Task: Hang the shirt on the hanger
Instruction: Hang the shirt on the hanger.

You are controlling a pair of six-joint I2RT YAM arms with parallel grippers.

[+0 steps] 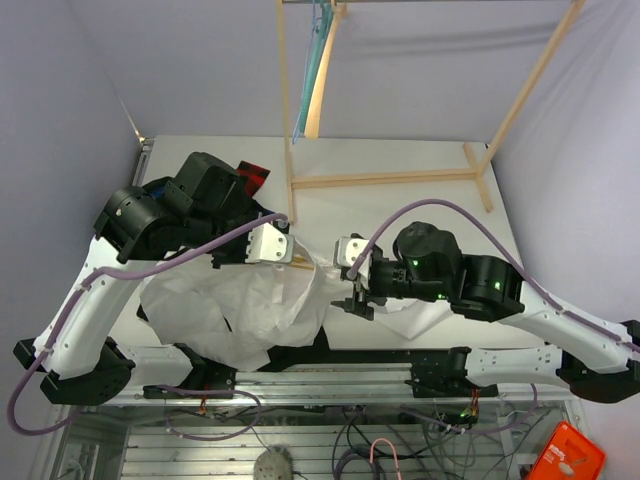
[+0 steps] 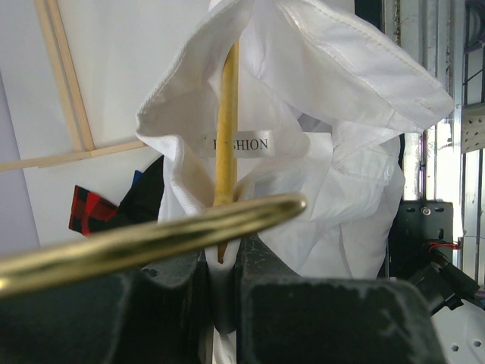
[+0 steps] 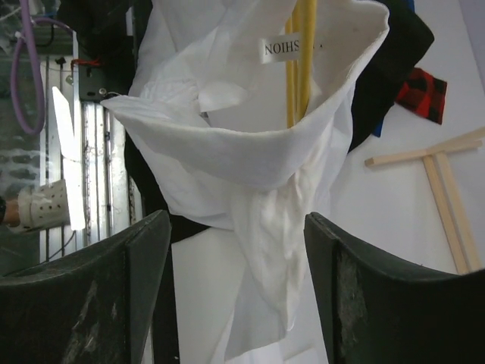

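The white shirt (image 1: 225,305) lies bunched on the table's near left, its collar lifted between the two arms. In the left wrist view my left gripper (image 2: 220,262) is shut on a fold of the shirt (image 2: 341,76) wrapped round the lower end of the yellow hanger (image 2: 226,136). The hanger's brassy hook (image 2: 151,239) crosses just above the fingers. The yellow bar runs up inside the collar by the label. My right gripper (image 3: 236,224) stands open, its fingers either side of a twisted hanging fold of the shirt (image 3: 280,227) without touching it. The hanger (image 3: 303,61) shows inside the collar.
A pale wooden rack (image 1: 380,178) stands at the back of the table, with a wooden and a teal hanger (image 1: 320,70) hung on its top bar. A red plaid and black garment (image 1: 255,175) lies behind the left arm. A metal rail runs along the near edge.
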